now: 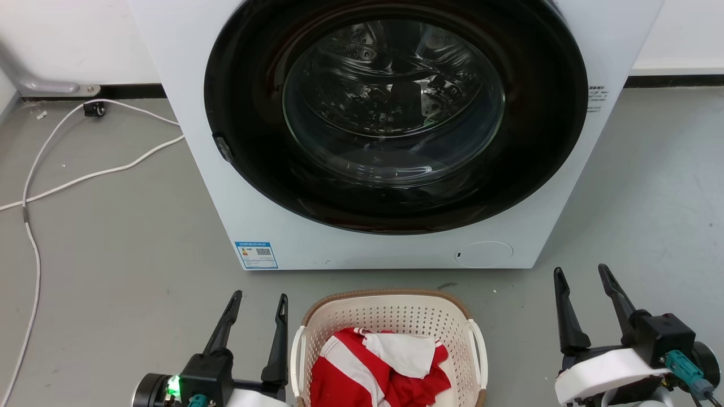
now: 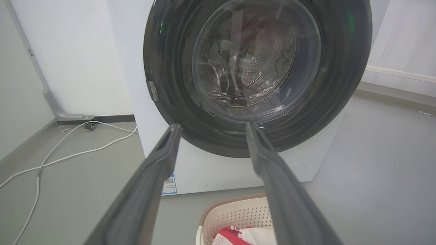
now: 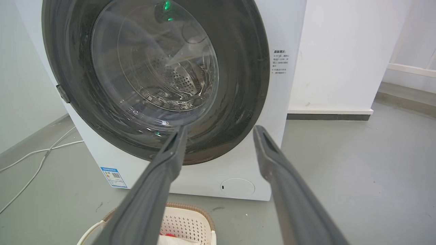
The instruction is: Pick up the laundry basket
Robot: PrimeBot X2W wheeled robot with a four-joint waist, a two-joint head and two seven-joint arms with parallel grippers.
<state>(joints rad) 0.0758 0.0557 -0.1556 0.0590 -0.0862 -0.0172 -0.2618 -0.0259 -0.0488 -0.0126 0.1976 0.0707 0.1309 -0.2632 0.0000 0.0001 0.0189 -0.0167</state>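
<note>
One laundry basket (image 1: 390, 316) is recorded on the grey floor (image 1: 113, 271), directly before one white front-loading washing machine (image 1: 294, 237) and between the two grippers. One brown rim and two white side handles are counted on it. Red-and-white cloth (image 1: 350, 367) lies crumpled inside. The round door of the machine is closed.

The left gripper (image 1: 260, 295) is seen with its two dark fingers spread apart and nothing between them; its inner finger stands just beside the basket's left handle (image 1: 295, 356), and contact cannot be determined. The right gripper (image 1: 581, 269) is likewise spread wide and empty, well apart from the right handle (image 1: 481, 347).

One blue label (image 1: 256, 255) and one round cap (image 1: 483, 254) are noted low on the machine front. White cable (image 1: 85, 175) is looped on the floor to the left.
</note>
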